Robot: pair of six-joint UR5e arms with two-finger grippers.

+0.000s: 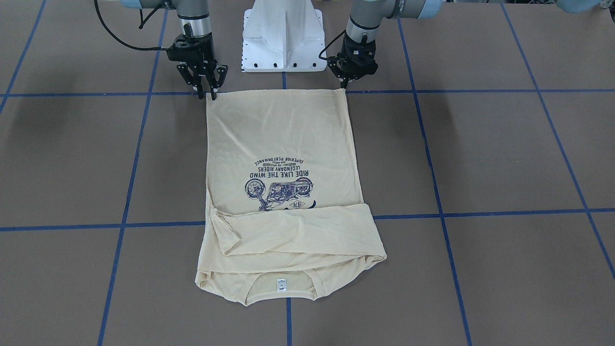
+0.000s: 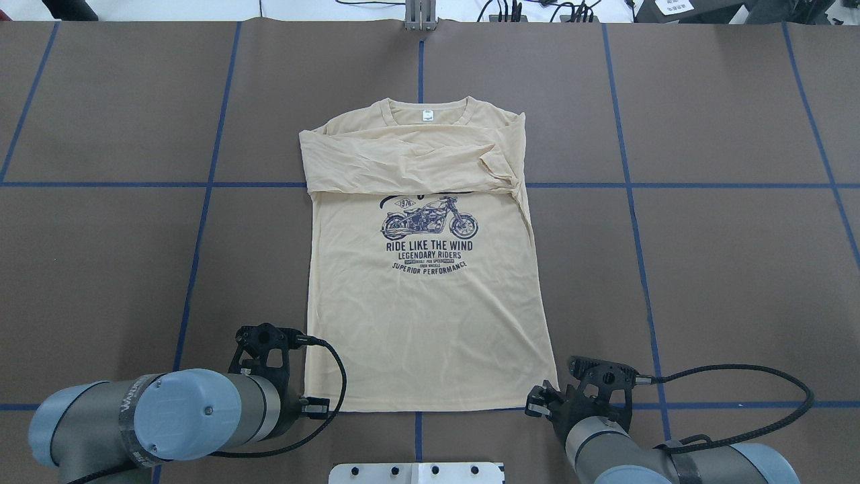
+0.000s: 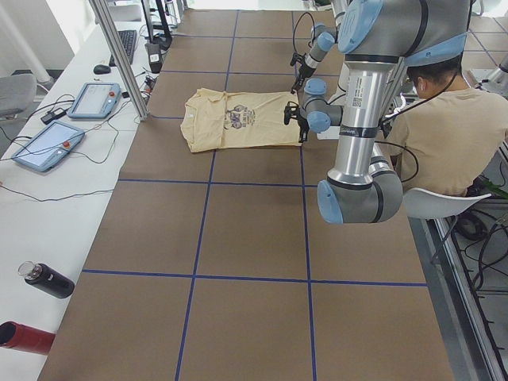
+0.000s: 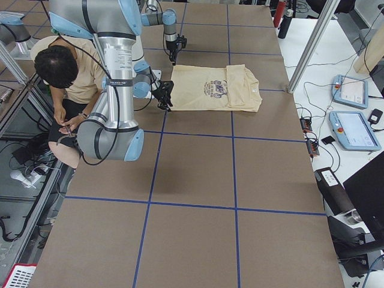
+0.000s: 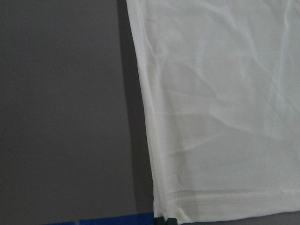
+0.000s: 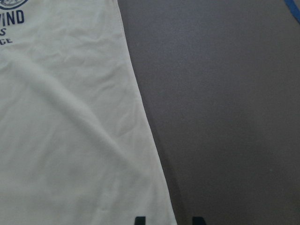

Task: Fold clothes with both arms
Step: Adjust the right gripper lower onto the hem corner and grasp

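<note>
Judging progress, we find the T-shirt (image 2: 430, 323) spread print-up on the bench (image 2: 705, 269), with its collar (image 2: 427, 106) on the side away from the robot and its hem (image 2: 430, 402) nearest the base. Both sleeves (image 2: 410, 161) are already laid across the chest just below the collar, covering the top of the print (image 2: 428, 232), so the sleeve folds look done. The body is not yet folded and lies as one long panel. The right end effector (image 1: 207, 93) is down at one hem corner, released, its fingertips (image 6: 140, 220) apart around the cloth edge. The left end effector (image 1: 344, 86) sits at the other corner, and it has pinched the cloth. What is left, we judge, is gripping the right corner and carrying the hem towards the collar.
</note>
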